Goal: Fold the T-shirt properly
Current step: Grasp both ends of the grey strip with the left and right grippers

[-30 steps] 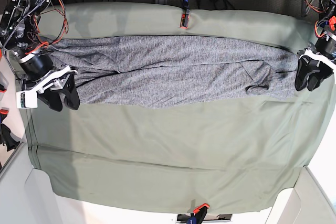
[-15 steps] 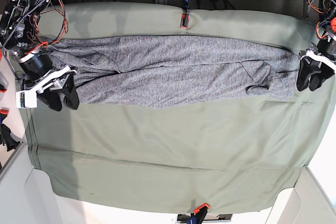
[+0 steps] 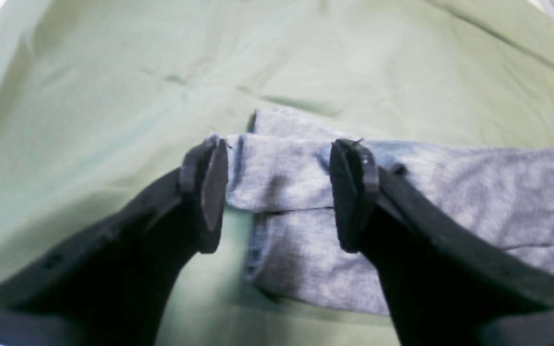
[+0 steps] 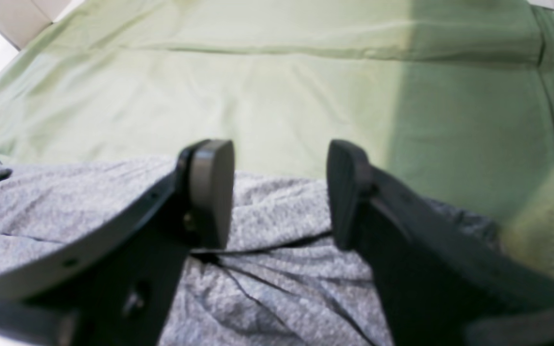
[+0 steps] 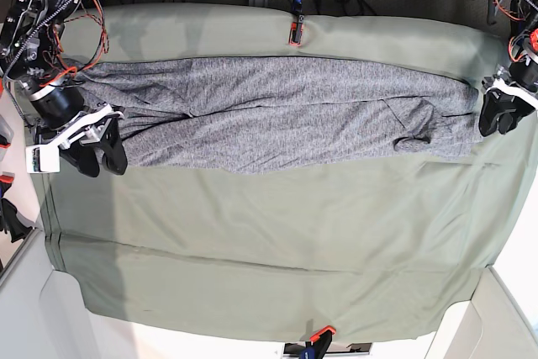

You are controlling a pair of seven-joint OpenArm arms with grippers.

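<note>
The T-shirt (image 5: 277,115) is laid out as a long band; crosswise folds are judged left. Both spread claws, left (image 5: 498,115) and right (image 5: 94,153), are kept at its ends, nothing pinched.

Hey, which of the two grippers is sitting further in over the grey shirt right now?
The right gripper: its open jaws hang above the T-shirt. The left gripper, also open, sits just off the shirt's other end, over the green cloth.

A sage-green cloth (image 5: 277,241) covers the table, clamped at the far edge by a red-and-black clip (image 5: 294,33) and at the near edge by an orange clip (image 5: 321,334).
</note>
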